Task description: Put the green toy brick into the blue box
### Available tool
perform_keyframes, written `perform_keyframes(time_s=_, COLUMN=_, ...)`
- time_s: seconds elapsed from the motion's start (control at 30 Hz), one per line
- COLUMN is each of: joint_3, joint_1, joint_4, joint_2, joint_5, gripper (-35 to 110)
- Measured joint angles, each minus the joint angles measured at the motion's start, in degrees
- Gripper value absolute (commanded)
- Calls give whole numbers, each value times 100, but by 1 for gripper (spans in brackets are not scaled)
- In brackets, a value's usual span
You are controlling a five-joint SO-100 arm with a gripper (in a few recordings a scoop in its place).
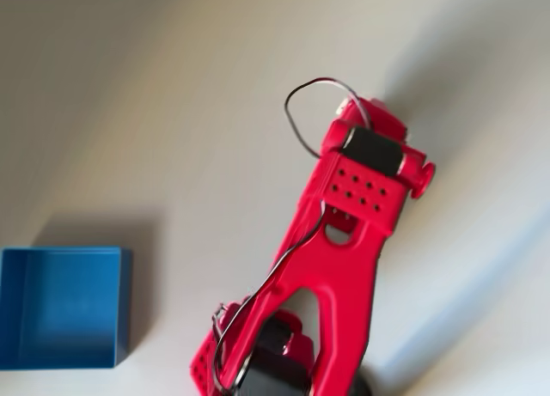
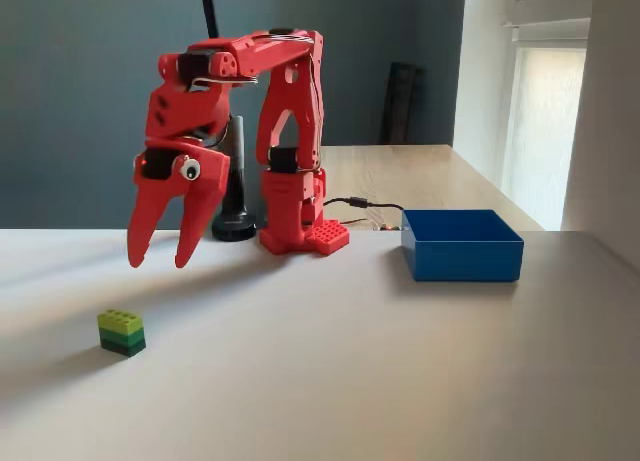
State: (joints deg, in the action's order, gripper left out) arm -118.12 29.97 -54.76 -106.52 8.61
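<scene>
A pale, smooth, matte table is seen in the fixed view, with the red plastic arm mounted on a studded red base near its far side. The gripper is held above the table, its two long, tapering, pointed fingers directed downward and spread moderately apart, with nothing between them. The green toy brick is seen as a small studded block, lime-yellow-green on top over a darker green layer, resting upright on the table. It lies below the fingertips and a little toward the camera and the left of the picture, apart from them and untouched. The blue box is shown as a square, open-topped container of glossy bright blue plastic with thin upright walls, placed on the table to the right of the base, well apart from the brick. In the overhead view the box is found at the lower left, and the perforated red arm link with a thin black cable is seen at centre.
</scene>
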Motion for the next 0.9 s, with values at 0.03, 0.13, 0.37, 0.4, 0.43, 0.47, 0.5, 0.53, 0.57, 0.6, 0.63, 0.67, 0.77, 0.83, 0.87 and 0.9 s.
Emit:
perform_keyframes(time_s=0.03, joint_3=132, joint_1=70, joint_4=0, joint_2=149, joint_5=18, gripper=23)
perform_keyframes(time_s=0.13, joint_3=536, joint_1=211, joint_4=0, joint_2=686, joint_5=-9, gripper=23)
perform_keyframes(time_s=0.37, joint_3=1283, joint_1=466, joint_4=0, joint_2=1767, joint_5=-53, gripper=22)
perform_keyframes(time_s=0.4, joint_3=1336, joint_1=483, joint_4=0, joint_2=1837, joint_5=-79, gripper=22)
perform_keyframes(time_s=0.43, joint_3=1389, joint_1=492, joint_4=0, joint_2=1898, joint_5=-97, gripper=22)
perform_keyframes(time_s=0.47, joint_3=1424, joint_1=501, joint_4=0, joint_2=1934, joint_5=-123, gripper=22)
perform_keyframes(time_s=0.5, joint_3=1450, joint_1=492, joint_4=0, joint_2=2004, joint_5=-141, gripper=22)
perform_keyframes(time_s=0.53, joint_3=1459, joint_1=483, joint_4=0, joint_2=2048, joint_5=-185, gripper=22)
perform_keyframes(time_s=0.57, joint_3=1459, joint_1=475, joint_4=0, joint_2=2074, joint_5=-229, gripper=22)
perform_keyframes(time_s=0.6, joint_3=1459, joint_1=466, joint_4=0, joint_2=2118, joint_5=-264, gripper=22)
perform_keyframes(time_s=0.63, joint_3=1459, joint_1=466, joint_4=0, joint_2=2180, joint_5=-264, gripper=22)
perform_keyframes(time_s=0.67, joint_3=1459, joint_1=457, joint_4=0, joint_2=2241, joint_5=-264, gripper=22)
perform_keyframes(time_s=0.77, joint_3=1477, joint_1=422, joint_4=141, joint_2=2452, joint_5=-343, gripper=21)
perform_keyframes(time_s=0.83, joint_3=1477, joint_1=404, joint_4=255, joint_2=2602, joint_5=-352, gripper=21)
perform_keyframes(time_s=0.87, joint_3=1477, joint_1=387, joint_4=334, joint_2=2689, joint_5=-387, gripper=20)
perform_keyframes(time_s=0.9, joint_3=1477, joint_1=387, joint_4=387, joint_2=2751, joint_5=-422, gripper=18)
